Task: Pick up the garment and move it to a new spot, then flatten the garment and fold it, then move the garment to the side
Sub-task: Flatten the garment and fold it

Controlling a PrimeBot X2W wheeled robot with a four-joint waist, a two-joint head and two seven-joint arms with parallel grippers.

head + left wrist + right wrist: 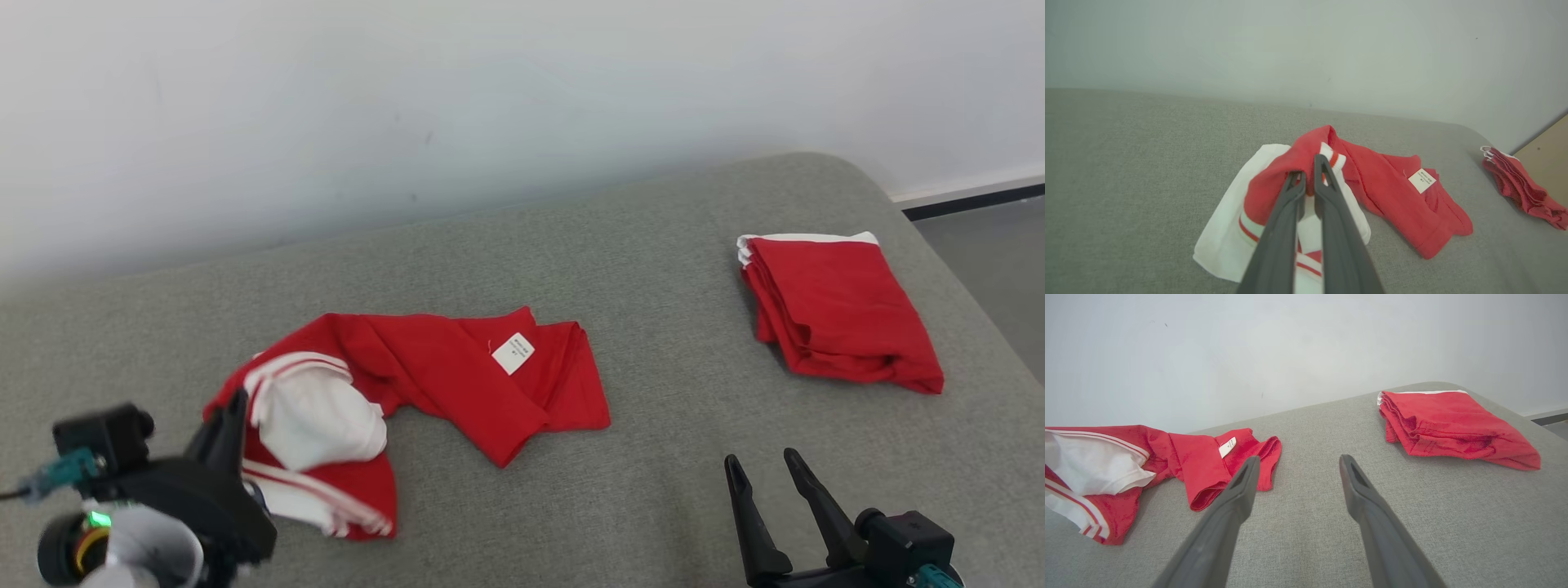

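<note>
Garment [457, 367], red with white striped trim: crumpled on the grey cushion [653, 269], well apart from the folded red pile [841, 310], long axis running toward that pile, label [513, 353] end nearer it. Left gripper [1309, 173]: fingers pinched narrow on the garment's far, white-striped end. Right gripper [759, 456]: fingers spread wide, holding nothing, over bare cushion near the pile

left tool [234, 408]: black housing [196, 490], teal plug [65, 469], green light [100, 518] | right tool [761, 459]: long dark tapered fingers [747, 514]

- Plain white wall [408, 98] on the far side.
- Grey woven padded surface [669, 310], far right corner rounded.
- Grey floor [996, 269] and dark skirting [971, 200] at the right.
</note>
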